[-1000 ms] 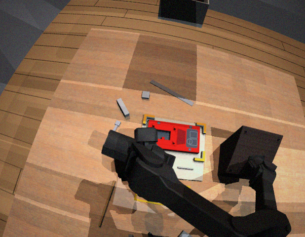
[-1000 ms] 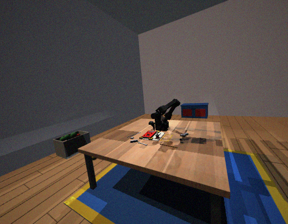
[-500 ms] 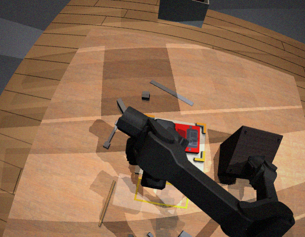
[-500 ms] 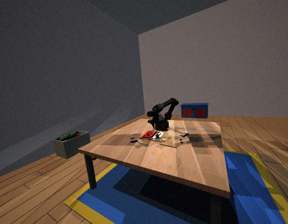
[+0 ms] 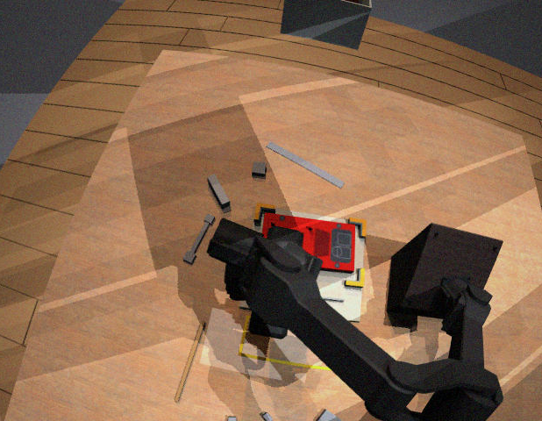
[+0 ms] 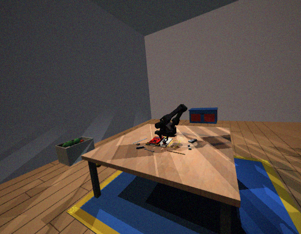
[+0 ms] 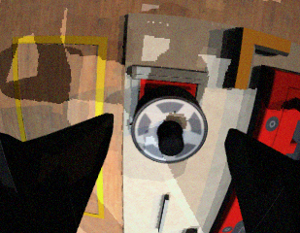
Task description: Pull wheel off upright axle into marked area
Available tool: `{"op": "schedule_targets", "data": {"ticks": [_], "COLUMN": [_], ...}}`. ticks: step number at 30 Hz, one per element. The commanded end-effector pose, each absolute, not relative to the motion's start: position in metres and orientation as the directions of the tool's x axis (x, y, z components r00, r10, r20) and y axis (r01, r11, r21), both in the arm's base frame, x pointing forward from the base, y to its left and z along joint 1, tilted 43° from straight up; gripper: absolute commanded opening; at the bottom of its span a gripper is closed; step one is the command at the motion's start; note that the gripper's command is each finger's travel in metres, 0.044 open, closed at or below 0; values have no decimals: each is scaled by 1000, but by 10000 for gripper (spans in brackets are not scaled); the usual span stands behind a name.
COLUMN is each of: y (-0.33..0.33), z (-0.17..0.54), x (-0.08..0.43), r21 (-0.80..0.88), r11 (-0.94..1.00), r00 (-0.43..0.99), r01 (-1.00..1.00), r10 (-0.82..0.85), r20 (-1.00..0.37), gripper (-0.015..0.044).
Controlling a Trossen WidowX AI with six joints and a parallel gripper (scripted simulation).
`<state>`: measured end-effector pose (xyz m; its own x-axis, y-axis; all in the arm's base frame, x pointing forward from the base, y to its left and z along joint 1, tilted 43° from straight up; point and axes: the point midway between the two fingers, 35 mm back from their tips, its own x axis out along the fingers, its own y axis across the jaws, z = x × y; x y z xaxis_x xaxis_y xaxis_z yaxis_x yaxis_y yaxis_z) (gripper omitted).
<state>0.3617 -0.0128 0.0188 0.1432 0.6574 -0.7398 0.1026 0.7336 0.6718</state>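
Note:
The wheel (image 7: 147, 127), a pale disc with grey segments and a dark rim, sits around the black upright axle (image 7: 170, 140) on a red-and-grey mount in the wrist view. The arm hides it in the top view. My gripper (image 7: 172, 130) is open, with one fingertip to each side of the wheel in the wrist view and neither touching it. Its height over the wheel is hard to tell. The marked area, a yellow outline (image 7: 59, 40) (image 5: 303, 364), lies on the table left of the wheel in the wrist view. The arm partly covers it in the top view.
The white base plate (image 5: 350, 312) carries a red board (image 5: 324, 262) between corner brackets and a thin pin (image 7: 163, 214). A dark slanted block (image 5: 461, 253) stands to the right. A wooden stick (image 5: 189, 362), a grey bar (image 5: 305, 164) and small grey pieces lie around the plate.

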Motion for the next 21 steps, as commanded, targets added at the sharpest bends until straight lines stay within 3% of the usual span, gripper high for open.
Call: {"op": "schedule_targets", "data": {"ticks": [1, 3, 7, 15, 21], "y": [-4, -4, -6, -6, -7], "z": [10, 10, 12, 12, 13], "x": [362, 362, 361, 361, 361], "r21": [676, 676, 673, 673, 673], "r11": [729, 729, 732, 732, 732], "r00": [141, 141, 137, 137, 137], "r01": [107, 107, 104, 104, 105], "r10": [662, 662, 660, 660, 660], "r20": [-736, -736, -739, -739, -739], "gripper": [300, 300, 195, 142, 0]}}
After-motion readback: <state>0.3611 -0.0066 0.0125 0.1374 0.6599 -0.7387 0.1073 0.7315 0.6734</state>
